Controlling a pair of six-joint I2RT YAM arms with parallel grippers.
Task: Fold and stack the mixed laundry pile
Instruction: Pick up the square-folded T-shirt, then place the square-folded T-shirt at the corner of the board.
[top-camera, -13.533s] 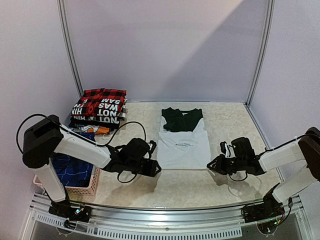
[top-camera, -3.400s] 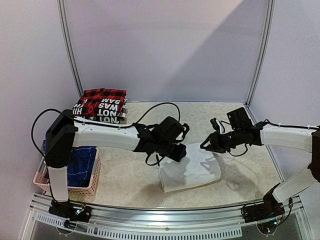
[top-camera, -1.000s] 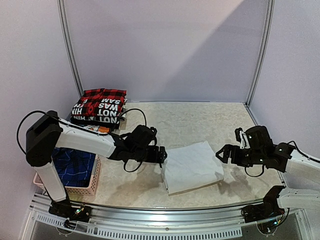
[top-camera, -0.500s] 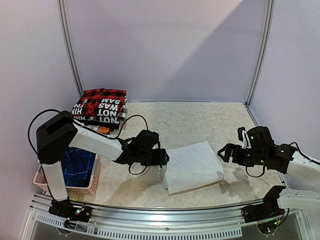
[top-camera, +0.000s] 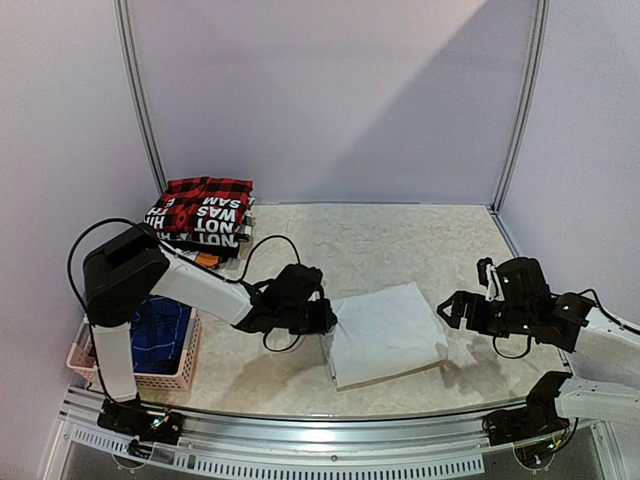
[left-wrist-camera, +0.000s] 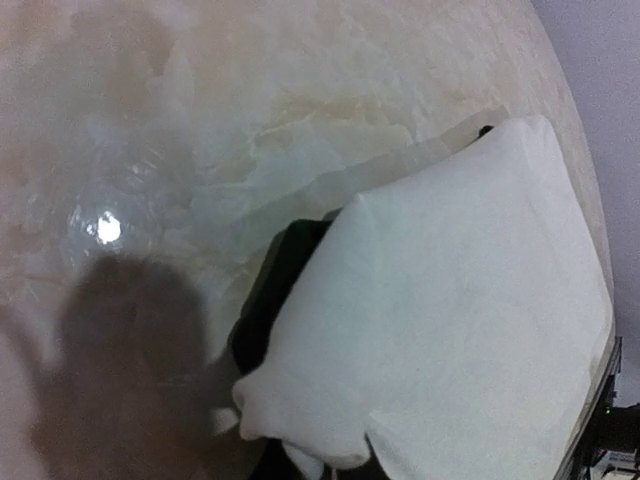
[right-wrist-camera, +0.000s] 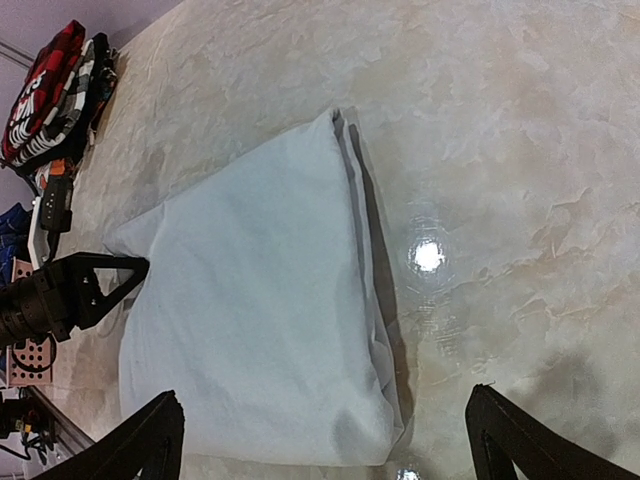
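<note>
— What can't you make out?

— From the left wrist camera, most of the left gripper (top-camera: 325, 315). The folded white T-shirt (top-camera: 388, 333) drapes over it, and only one dark finger (left-wrist-camera: 275, 300) shows under the cloth's edge. The shirt's print is folded out of sight. The left arm crosses the pink basket (top-camera: 165, 380), hiding part of the blue plaid piece (top-camera: 155, 335) inside.

— Where is the shirt?

— Flat on the table (top-camera: 400, 240), to the right of the basket. The left gripper sits between basket and shirt, pinched on the shirt's nearer edge. The folded stack (top-camera: 200, 215) stands behind the basket.

— And the other arm?

— The right gripper (right-wrist-camera: 322, 392) hangs beyond the shirt, on the side away from the basket, fingers spread wide, holding nothing.

— Changes from a second ago?

— The left fingers were apart then and have closed on the cloth. The shirt has barely shifted, and the right gripper stayed spread.
</note>
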